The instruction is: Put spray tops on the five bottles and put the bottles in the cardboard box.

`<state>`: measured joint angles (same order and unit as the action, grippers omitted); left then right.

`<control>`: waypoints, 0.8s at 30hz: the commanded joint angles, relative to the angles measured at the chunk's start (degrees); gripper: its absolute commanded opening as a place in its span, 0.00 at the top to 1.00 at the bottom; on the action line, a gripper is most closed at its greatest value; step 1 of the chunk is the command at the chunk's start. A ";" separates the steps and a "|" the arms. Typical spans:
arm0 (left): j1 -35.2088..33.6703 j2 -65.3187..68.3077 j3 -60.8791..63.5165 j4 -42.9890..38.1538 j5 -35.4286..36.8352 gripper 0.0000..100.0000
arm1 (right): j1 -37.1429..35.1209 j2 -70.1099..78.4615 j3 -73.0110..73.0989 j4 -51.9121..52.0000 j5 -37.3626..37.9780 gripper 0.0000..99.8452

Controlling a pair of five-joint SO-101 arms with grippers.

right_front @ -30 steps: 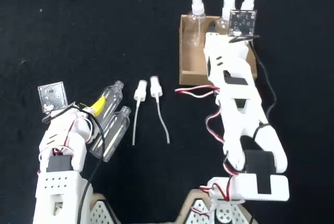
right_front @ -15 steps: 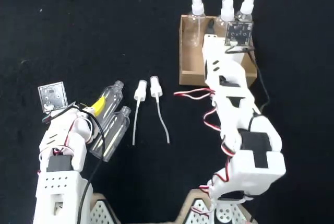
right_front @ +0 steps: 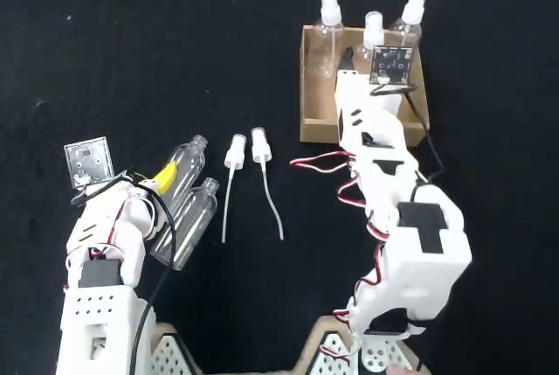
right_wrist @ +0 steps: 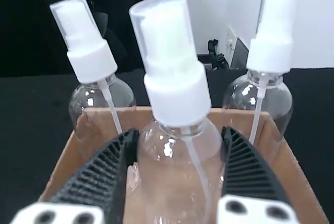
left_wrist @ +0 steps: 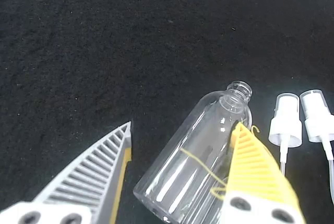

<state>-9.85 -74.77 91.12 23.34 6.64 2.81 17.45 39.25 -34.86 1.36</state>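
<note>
Two uncapped clear bottles lie at the left, one (right_front: 185,167) (left_wrist: 193,172) beside the other (right_front: 196,216). My left gripper (right_front: 162,181) (left_wrist: 183,126) stands open around the first bottle, which rests against the yellow finger (left_wrist: 255,172). Two loose spray tops (right_front: 234,153) (right_front: 260,144) (left_wrist: 286,126) lie just right of the bottles. The cardboard box (right_front: 307,86) (right_wrist: 62,166) holds three upright capped bottles. My right gripper (right_front: 367,48) (right_wrist: 180,134) is shut on the middle bottle (right_front: 374,27) (right_wrist: 175,145). The other two (right_front: 330,10) (right_front: 414,4) stand behind it.
The box sits at the back right of the black table (right_front: 131,60). The right arm's body covers the box's near wall. A red and white cable (right_front: 319,155) loops off the right arm near the box's front corner.
My right arm has moved down, and the middle bottle has come with it, nearer and lower in the box. The left arm has kept still.
</note>
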 commanded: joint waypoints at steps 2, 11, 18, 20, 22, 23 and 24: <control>-0.04 -0.79 -0.13 -1.32 -0.26 0.71 | -0.97 -0.57 -3.30 -1.58 -0.26 0.81; -0.04 -0.79 -0.13 -1.32 -0.26 0.71 | -0.97 -0.13 -3.30 -1.23 -0.26 0.81; -0.04 -0.79 -0.04 -1.32 -0.26 0.71 | -2.02 -0.13 -3.30 -1.14 -0.35 0.81; -0.04 -0.79 -0.04 -1.32 -0.26 0.71 | -2.37 -0.04 -3.12 -1.14 -0.35 0.81; -0.04 -0.79 -0.04 -1.32 -0.26 0.71 | -2.46 -0.04 -3.12 -1.14 -0.35 0.81; -0.04 -0.79 -0.04 -1.32 -0.26 0.71 | -2.37 -0.04 -3.21 -1.14 -0.35 0.80; -0.04 -0.79 -0.04 -1.32 -0.26 0.71 | -2.29 -0.04 -3.21 -1.14 -0.35 0.80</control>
<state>-9.85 -74.77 91.74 23.34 6.64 1.23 17.71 39.16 -34.86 1.36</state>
